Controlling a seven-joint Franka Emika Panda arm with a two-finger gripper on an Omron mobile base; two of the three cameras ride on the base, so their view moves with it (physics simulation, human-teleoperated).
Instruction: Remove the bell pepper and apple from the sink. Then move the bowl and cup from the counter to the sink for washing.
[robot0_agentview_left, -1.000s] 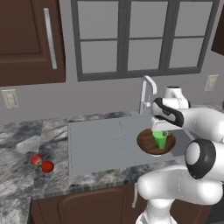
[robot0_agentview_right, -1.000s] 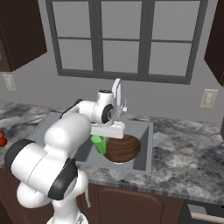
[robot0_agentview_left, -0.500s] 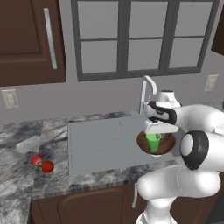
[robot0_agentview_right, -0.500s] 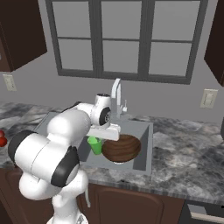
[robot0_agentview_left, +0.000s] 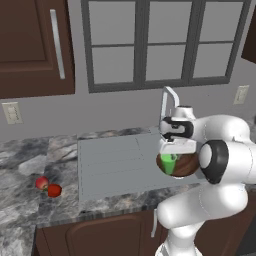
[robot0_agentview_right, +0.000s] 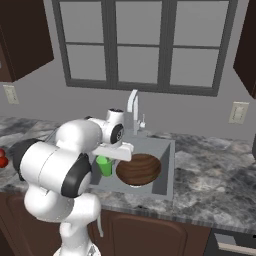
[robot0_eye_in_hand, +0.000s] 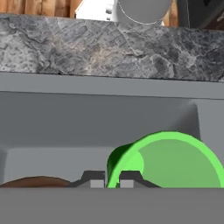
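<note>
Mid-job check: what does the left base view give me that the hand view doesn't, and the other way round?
Left base view alone: the bell pepper and apple side by side on the counter left of the sink, plus the faucet and window.

Hand view alone: a close look at the end effector pinching the cup's near rim, one fingertip inside and one outside, with the sink's grey wall behind.

Both: the green cup, the brown bowl, the sink and the marbled counter.
</note>
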